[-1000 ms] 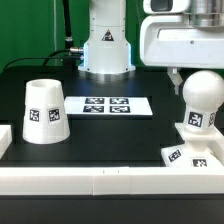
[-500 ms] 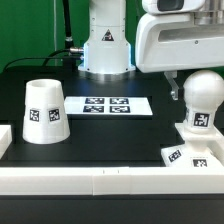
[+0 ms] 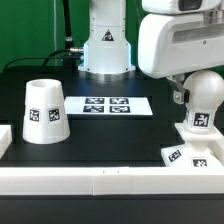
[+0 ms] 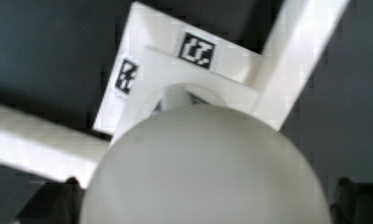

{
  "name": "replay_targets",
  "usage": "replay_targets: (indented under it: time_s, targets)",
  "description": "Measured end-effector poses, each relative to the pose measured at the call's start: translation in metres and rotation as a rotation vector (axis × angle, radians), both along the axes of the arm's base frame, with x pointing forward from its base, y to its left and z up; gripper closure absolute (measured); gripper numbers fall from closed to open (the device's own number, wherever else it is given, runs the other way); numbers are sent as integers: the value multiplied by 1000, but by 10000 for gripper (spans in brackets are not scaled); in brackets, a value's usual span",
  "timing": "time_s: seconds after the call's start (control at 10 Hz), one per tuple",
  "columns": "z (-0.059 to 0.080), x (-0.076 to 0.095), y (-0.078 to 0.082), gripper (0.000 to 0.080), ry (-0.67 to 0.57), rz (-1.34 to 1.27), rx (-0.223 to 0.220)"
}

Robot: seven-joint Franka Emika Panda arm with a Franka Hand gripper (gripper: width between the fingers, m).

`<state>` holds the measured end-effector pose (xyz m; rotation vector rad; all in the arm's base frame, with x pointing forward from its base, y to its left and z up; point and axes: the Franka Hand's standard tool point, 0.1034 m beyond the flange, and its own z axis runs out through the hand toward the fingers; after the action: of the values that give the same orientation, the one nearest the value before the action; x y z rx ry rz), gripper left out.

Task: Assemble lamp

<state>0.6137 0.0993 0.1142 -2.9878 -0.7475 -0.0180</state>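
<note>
The round-topped bulb (image 3: 205, 100) stands upright on the low square base (image 3: 190, 152) at the exterior view's right. My gripper (image 3: 190, 88) hangs over it, and one finger (image 3: 180, 93) shows beside the bulb's upper part. In the wrist view the bulb (image 4: 201, 160) fills the space between my two dark fingertips (image 4: 58, 203), with a small gap still showing on one side, so the gripper (image 4: 204, 205) is open around it. The tagged base (image 4: 165, 50) lies below. The conical shade (image 3: 44, 110) stands alone, mouth up, at the exterior view's left.
The marker board (image 3: 108, 105) lies flat in the middle of the black table. A white rail (image 3: 100, 182) runs along the table's front edge, just in front of the base. The arm's pedestal (image 3: 105, 50) stands at the back.
My gripper has turned above the bulb, staying at the same height. The bulb has turned in place; the base and shade have not moved.
</note>
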Motion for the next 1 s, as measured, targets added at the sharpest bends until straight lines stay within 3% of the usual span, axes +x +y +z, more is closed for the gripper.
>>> replay_targets:
  time_s: [0.4, 1.0]
  targets:
    - [-1, 2, 0, 100, -24, 393, -41]
    - [-3, 2, 0, 100, -36, 762, -65]
